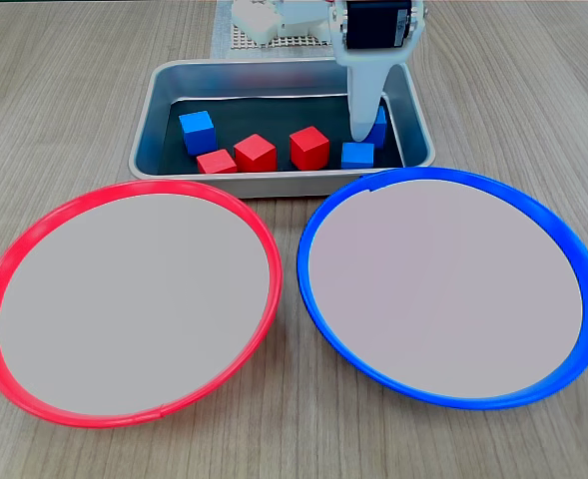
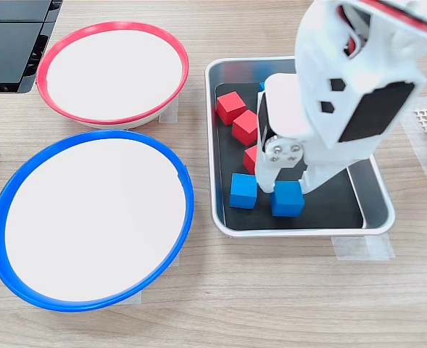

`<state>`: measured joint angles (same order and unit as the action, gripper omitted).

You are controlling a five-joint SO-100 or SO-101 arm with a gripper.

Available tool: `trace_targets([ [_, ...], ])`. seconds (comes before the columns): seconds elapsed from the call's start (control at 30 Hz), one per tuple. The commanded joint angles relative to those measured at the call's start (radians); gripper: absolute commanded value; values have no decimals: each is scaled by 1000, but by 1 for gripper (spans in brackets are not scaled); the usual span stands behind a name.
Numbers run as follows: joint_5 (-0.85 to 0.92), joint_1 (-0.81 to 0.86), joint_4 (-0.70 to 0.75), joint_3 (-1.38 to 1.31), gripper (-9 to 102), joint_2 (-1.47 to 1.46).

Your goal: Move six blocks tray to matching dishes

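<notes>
The silver tray point(image 1: 154, 110) point(image 2: 376, 196) holds six cubes. In a fixed view, three red blocks point(image 1: 255, 153) sit in its middle, one blue block point(image 1: 197, 131) lies at the left and another blue block point(image 1: 357, 155) at the front right. My white gripper point(image 1: 371, 130) point(image 2: 288, 187) reaches down into the tray, its fingers point(image 2: 266, 177) standing on either side of a third blue block point(image 1: 379, 125) point(image 2: 288, 203), which rests on the floor. Whether they press it is unclear. The red-rimmed dish point(image 1: 4, 269) point(image 2: 112, 72) and the blue-rimmed dish point(image 1: 573, 259) point(image 2: 90, 217) hold nothing.
A dark device point(image 2: 10, 43) lies at the top left corner in a fixed view, beside the red-rimmed dish. Tape strips point(image 2: 362, 248) hold the tray to the wooden table. A white mesh mat point(image 1: 274, 38) lies under the arm's base behind the tray.
</notes>
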<state>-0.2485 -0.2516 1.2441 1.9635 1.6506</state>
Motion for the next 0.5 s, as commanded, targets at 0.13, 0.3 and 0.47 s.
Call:
trace_targets([
  [0.13,95,84,330,-463,0,57],
  [0.3,84,115,109,-658,0,-127],
  [0.47,121,63,-138,-727,8,-364],
])
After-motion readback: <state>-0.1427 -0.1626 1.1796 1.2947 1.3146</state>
